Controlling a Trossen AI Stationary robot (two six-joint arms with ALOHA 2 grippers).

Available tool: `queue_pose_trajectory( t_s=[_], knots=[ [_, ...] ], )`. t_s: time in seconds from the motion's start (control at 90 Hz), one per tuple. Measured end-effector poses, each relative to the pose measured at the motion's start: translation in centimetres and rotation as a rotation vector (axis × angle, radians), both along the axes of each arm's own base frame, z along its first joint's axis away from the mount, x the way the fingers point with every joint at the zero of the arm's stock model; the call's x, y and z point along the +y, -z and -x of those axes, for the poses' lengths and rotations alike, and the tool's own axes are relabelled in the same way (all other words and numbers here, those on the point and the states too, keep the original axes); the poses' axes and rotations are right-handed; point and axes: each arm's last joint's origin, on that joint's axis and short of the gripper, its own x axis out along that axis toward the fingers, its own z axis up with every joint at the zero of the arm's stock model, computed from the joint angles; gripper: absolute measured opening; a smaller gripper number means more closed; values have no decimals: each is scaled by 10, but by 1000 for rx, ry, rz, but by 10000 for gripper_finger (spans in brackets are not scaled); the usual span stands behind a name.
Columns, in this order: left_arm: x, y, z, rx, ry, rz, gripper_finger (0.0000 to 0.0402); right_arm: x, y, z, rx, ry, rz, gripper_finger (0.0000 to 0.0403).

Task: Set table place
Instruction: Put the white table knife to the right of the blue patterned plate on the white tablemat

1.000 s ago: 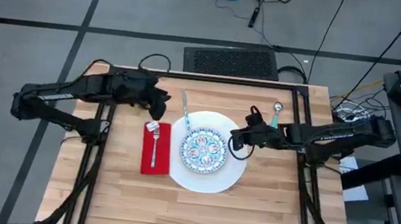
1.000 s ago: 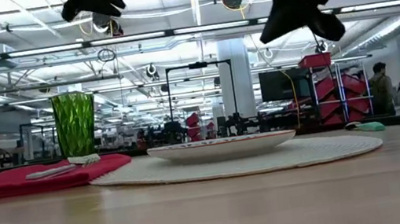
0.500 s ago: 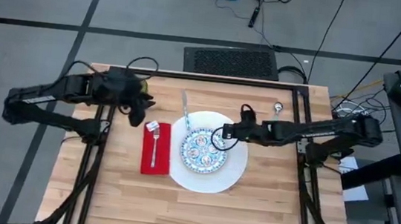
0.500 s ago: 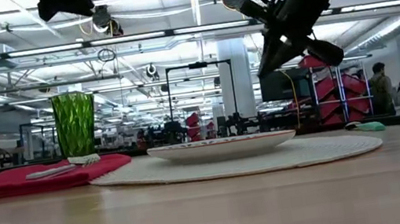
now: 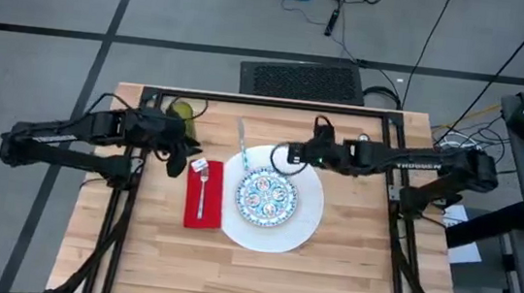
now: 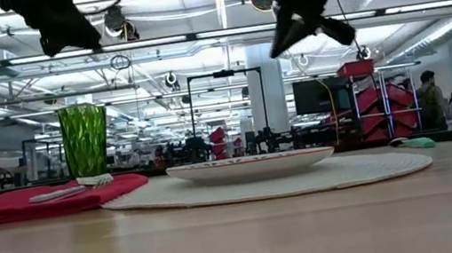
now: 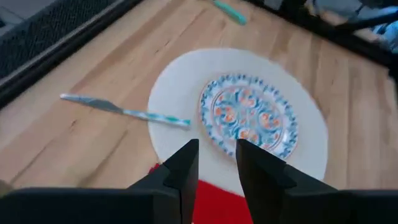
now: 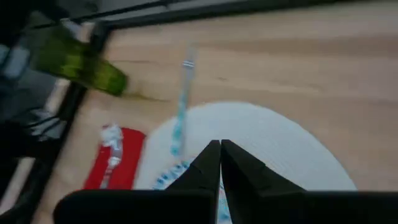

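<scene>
Right claw point(image 5: 286, 157) hovers shut over the white placemat's point(image 5: 304, 231) far edge.

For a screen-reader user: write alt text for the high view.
Overhead, a small blue-patterned plate sits on a large round white placemat on a light wooden table, with a silver fork on a red cloth napkin beside it. The left gripper and right gripper hover above.

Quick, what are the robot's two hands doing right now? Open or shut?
Left end effector: open, holding nothing, above the red napkin.
Right end effector: shut, holding nothing, over the white placemat.
</scene>
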Motion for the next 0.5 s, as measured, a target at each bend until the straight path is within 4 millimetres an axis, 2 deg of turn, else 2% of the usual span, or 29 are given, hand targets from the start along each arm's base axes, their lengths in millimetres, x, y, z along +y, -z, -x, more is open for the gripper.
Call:
queue_pose_trajectory(
  t_s=[0.233,0.367,0.5],
  knots=[
    [12,18,-24,-47,-184,187,93,-20,7,-9,67,-91,30,0],
    [22,19,-53,-29,-254,278,93,-22,6,-7,70,-83,26,0],
    [39,31,-81,56,-374,359,93,-20,2,2,113,-99,30,0]
  ],
)
